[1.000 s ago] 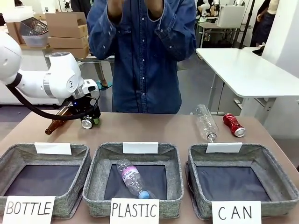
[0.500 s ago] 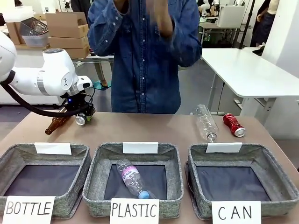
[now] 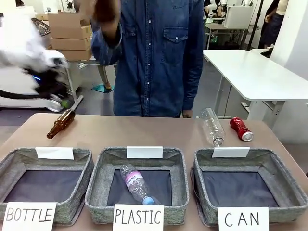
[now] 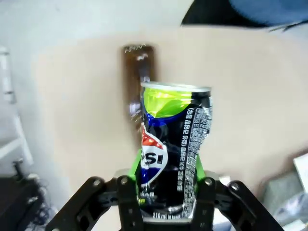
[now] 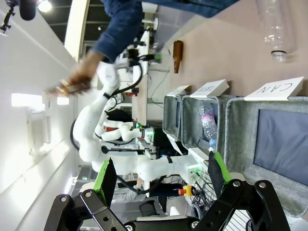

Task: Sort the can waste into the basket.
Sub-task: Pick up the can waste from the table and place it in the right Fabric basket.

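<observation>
My left gripper (image 4: 166,169) is shut on the dark can (image 4: 174,144), green pads pressed on both sides of its dented body. In the front view the left gripper (image 3: 54,98) is a blur at the far left, lifted off the table above the brown bottle (image 3: 61,123). The red can (image 3: 240,129) lies on the table at the back right, behind the CAN basket (image 3: 290,188), which holds nothing. My right gripper (image 5: 161,178) stands open with nothing between its fingers, looking along the CAN basket (image 5: 240,130).
A clear plastic bottle (image 3: 211,126) lies beside the red can. The PLASTIC basket (image 3: 96,185) holds a clear bottle; the BOTTLE basket (image 3: 9,163) is at the left. A person in a denim shirt (image 3: 154,53) stands at the far side with one hand raised.
My left arm has lifted the dark can off the table, up and toward the left. The person has dropped one arm and swung the other hand up to the picture's left.
</observation>
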